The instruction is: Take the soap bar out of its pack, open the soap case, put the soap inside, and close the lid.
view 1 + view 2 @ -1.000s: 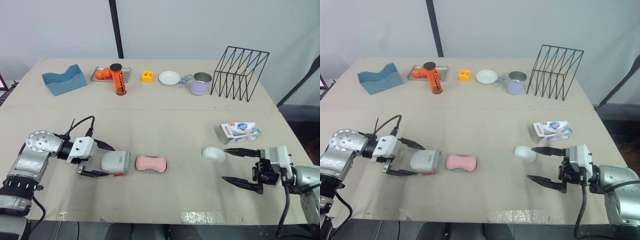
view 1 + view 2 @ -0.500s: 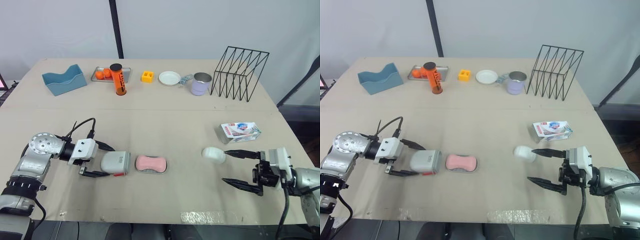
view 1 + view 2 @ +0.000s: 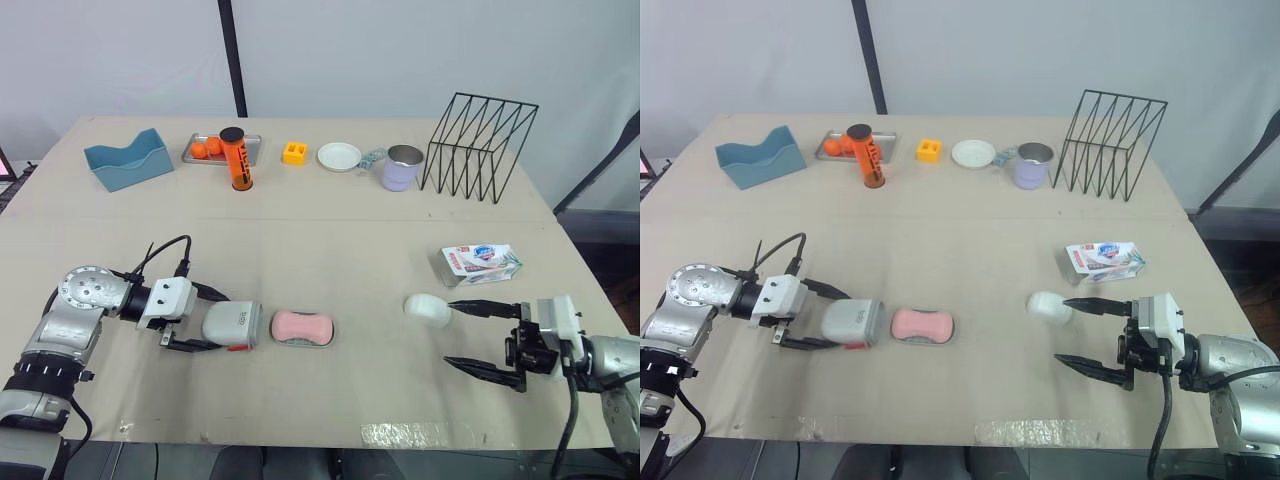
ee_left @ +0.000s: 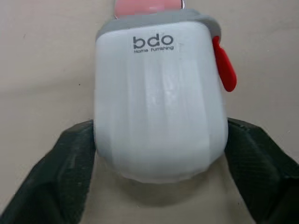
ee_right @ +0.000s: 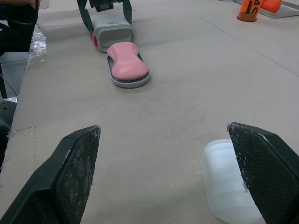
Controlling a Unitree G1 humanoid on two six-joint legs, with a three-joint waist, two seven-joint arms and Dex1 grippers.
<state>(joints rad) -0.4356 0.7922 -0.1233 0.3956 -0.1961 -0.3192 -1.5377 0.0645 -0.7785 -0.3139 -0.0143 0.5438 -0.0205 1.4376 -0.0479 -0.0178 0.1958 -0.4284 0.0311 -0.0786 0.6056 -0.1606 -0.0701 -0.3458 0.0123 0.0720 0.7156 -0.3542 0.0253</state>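
Seen from the head, the left pincer (image 3: 221, 322) is pinching the white case cover (image 3: 232, 325) by its two sides, near the front left of the surface (image 3: 330, 230). The cover's open end is facing the pink case tray (image 3: 302, 328), which is lying uncovered just beside it. Over on the right, the right pincer (image 3: 449, 331) is holding its two fingers spread wide. The white soap bar (image 3: 428, 308) is lying bare on the surface, just ahead of the tip of the farther finger. The soap pack (image 3: 481, 263) is lying farther back, apart from the bar.

In the left wrist view, the black pads (image 4: 70, 163) are pressing against both flanks of the cover, which is marked "bdo". A red tab (image 4: 225, 65) is sticking out from one side, and the pink tray is peeking out beyond the cover.

In the right wrist view, the fingers (image 5: 74, 177) are standing wide apart with the soap bar lying close to one of them. The tray and the gripped cover are lying well ahead.
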